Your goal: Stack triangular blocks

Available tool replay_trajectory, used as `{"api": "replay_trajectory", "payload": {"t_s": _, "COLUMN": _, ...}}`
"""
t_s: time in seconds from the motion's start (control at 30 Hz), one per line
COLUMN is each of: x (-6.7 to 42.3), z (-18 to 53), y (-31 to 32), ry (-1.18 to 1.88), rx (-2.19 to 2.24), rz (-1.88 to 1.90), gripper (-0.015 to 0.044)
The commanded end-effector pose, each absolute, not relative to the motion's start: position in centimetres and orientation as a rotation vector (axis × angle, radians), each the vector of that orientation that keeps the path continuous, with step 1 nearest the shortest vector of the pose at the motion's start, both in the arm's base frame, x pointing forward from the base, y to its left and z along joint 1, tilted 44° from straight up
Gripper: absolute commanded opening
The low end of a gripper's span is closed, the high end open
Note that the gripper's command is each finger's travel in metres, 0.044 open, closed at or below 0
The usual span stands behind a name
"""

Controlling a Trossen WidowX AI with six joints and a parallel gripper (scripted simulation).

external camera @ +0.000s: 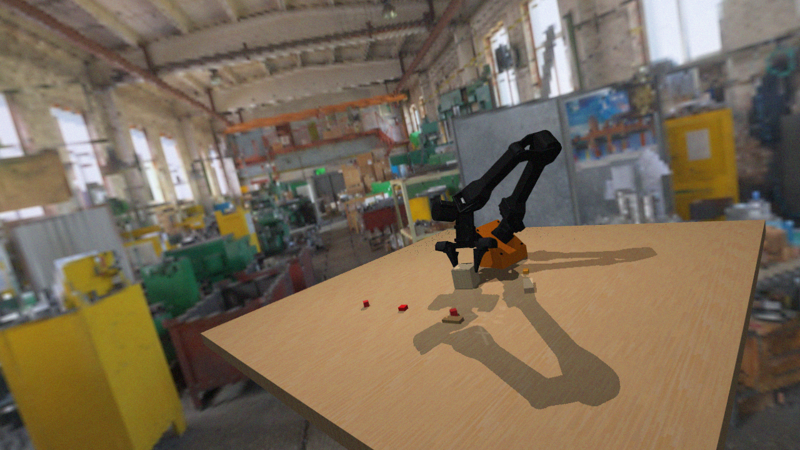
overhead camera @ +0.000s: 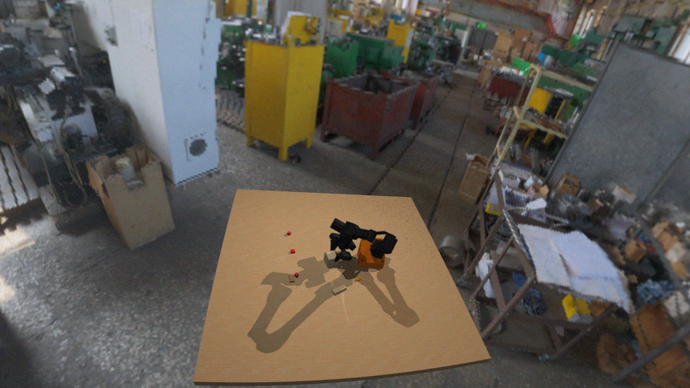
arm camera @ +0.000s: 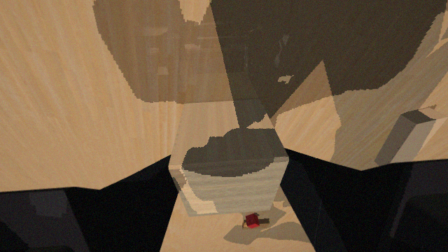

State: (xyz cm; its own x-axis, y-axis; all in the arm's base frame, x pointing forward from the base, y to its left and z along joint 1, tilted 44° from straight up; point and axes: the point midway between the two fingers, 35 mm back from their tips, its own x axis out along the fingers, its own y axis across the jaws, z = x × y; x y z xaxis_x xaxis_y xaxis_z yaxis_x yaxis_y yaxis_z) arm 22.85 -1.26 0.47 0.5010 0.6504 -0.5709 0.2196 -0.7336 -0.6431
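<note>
My gripper (overhead camera: pixel 335 254) (external camera: pixel 465 264) (arm camera: pixel 226 154) is shut on the upper triangular block (external camera: pixel 465 267) (arm camera: pixel 241 192), one finger at each end. Its pale flat face is up and looks roughly level. The lower triangular block (external camera: pixel 465 280) is directly beneath, on the table (external camera: pixel 335 341), with its grey face toward the exterior camera. In that view the two outline one squarish block with no clear gap. The sloped faces are hidden, so I cannot tell whether they touch fully or whether the ends are exactly even.
A pale slab (overhead camera: pixel 339 289) (external camera: pixel 528 285) (arm camera: pixel 402 140) and a small orange cube (overhead camera: pixel 358 279) (external camera: pixel 525 270) lie near the orange arm base (overhead camera: pixel 370 255) (external camera: pixel 503 251). Three small red pieces (overhead camera: pixel 289 233) (external camera: pixel 402 307) (arm camera: pixel 253 221) lie farther out, one beside a thin brown piece (overhead camera: pixel 291 278) (external camera: pixel 452 319).
</note>
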Motion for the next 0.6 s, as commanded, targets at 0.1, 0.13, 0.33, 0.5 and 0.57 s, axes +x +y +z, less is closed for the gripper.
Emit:
{"api": "replay_trajectory", "payload": {"t_s": 0.1, "x": 22.93, "z": 0.55, "y": -1.27, "ry": -0.717, "rx": -2.252, "rz": 1.147, "gripper": 0.0}}
{"api": "replay_trajectory", "payload": {"t_s": 0.13, "x": 22.93, "z": 0.54, "y": -1.26, "ry": -0.717, "rx": -2.252, "rz": 1.147, "gripper": 0.0}}
{"api": "replay_trajectory", "payload": {"t_s": 0.33, "x": 22.98, "z": 0.49, "y": -1.2, "ry": -0.719, "rx": -2.254, "rz": 1.146, "gripper": 0.0}}
{"api": "replay_trajectory", "payload": {"t_s": 0.5, "x": 23.02, "z": 0.44, "y": -1.15, "ry": -0.722, "rx": -2.255, "rz": 1.146, "gripper": 0.0}}
{"api": "replay_trajectory", "payload": {"t_s": 0.57, "x": 22.93, "z": 0.41, "y": -1.19, "ry": -0.719, "rx": -2.255, "rz": 1.154, "gripper": 0.0}}
